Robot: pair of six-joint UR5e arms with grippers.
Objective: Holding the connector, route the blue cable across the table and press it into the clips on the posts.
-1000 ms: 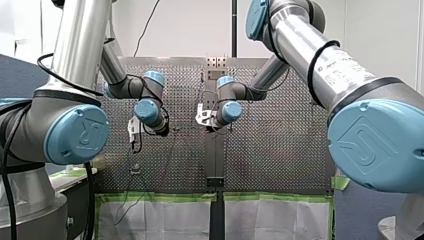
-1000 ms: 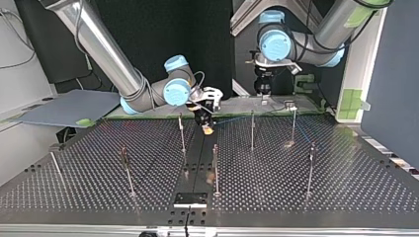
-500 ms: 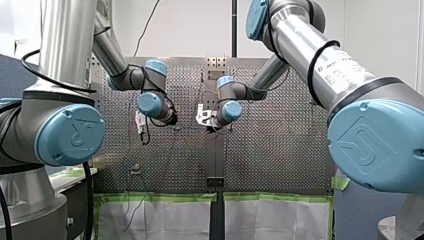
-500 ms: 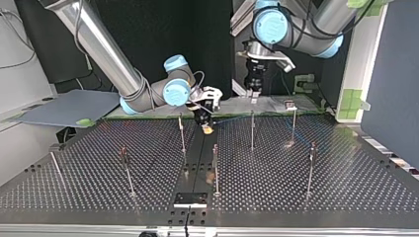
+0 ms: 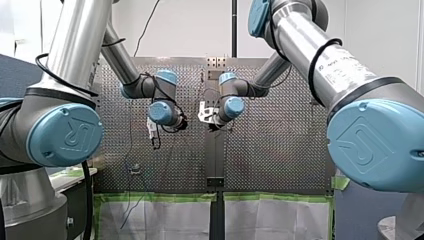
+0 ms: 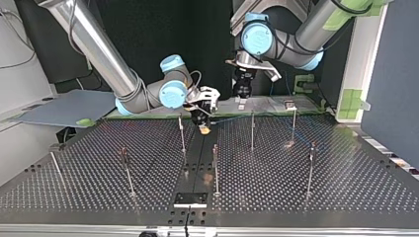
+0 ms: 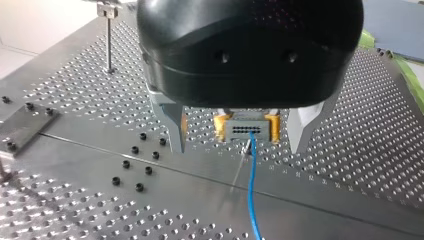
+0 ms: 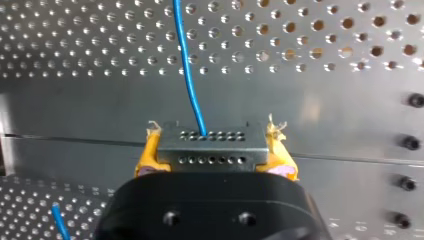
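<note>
Gripper states first: my right gripper (image 8: 212, 146) is closed on the connector (image 7: 248, 131), its yellow pads pinching the two short ends. My left gripper (image 7: 237, 146) hangs with its metal fingers (image 7: 172, 125) spread wide and nothing between them.

The table (image 6: 321, 197) carries thin posts (image 6: 252, 131) scattered across it. The clips at their tops are too small for me to tell whether the cable sits in any of them. My right arm (image 6: 106, 57) comes in from the top view's left and bends its wrist down. That puts its gripper low, just above the table, near the middle of the edge on the arms' side. My left arm (image 6: 321, 22) comes in from the other side with its wrist folded. Its gripper points down and is held higher, just beside the right one along that same edge.

The connector lies level, its long axis across the right gripper's jaws, with the blue cable (image 8: 187, 75) leaving its face. The next move, I judge, turns on one relation. The cable runs from the connector straight towards my left gripper and passes below the gap between its open fingers, roughly along the table's arm-side edge. So my left arm is the nearer one to the free run of cable. It looks well placed to come down and guide the cable while my right arm holds the end. The two posts nearest the connector stand one to either side of it, a little towards the table's middle, so the cable would have to swing that way to reach them.
</note>
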